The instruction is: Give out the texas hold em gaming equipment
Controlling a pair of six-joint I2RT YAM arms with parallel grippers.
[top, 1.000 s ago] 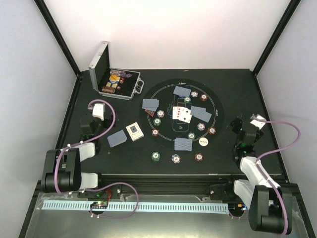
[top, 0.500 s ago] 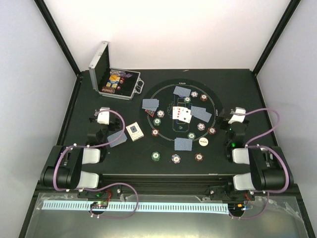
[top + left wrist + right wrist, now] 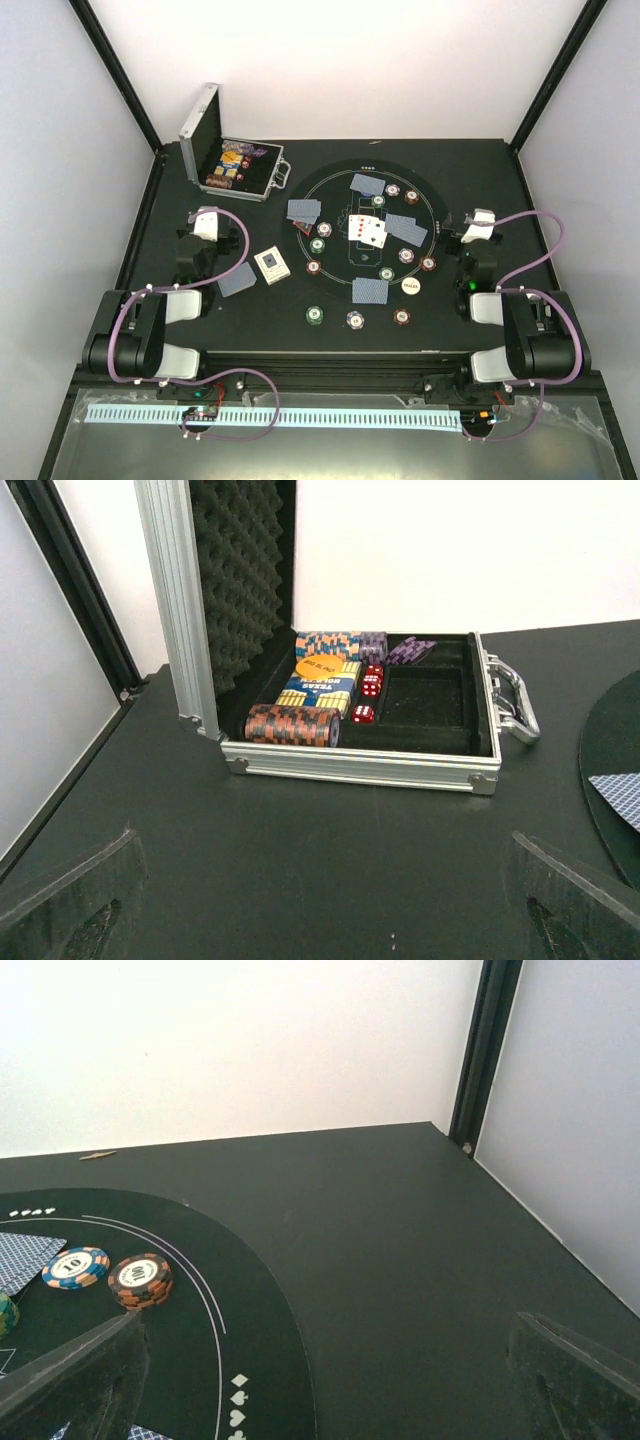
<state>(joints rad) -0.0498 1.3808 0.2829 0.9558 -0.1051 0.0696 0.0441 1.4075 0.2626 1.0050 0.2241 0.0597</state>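
Texas hold em gaming equipment lies on the round black mat [image 3: 340,300]: blue-backed cards [image 3: 370,290], face-up cards [image 3: 366,229], several chips [image 3: 316,315] and a white dealer button [image 3: 410,286]. One more card [image 3: 237,279] and a card box [image 3: 271,265] lie left of the mat. My left gripper [image 3: 205,222] [image 3: 325,910] is open over bare table, facing the open case [image 3: 350,765]. My right gripper [image 3: 478,228] [image 3: 325,1380] is open beside the mat's right edge. Left of it lie a blue-white chip [image 3: 76,1266] and a dark red chip [image 3: 140,1280].
The silver case [image 3: 235,165] stands open at the back left, lid upright, with chip rolls [image 3: 292,724], red dice [image 3: 365,685] and a card pack inside. White walls and black frame posts [image 3: 485,1050] close the table's back and sides.
The right arm has folded back from the right front, bringing its gripper up beside the mat. The left gripper dipped nearer and returned; both stay open.
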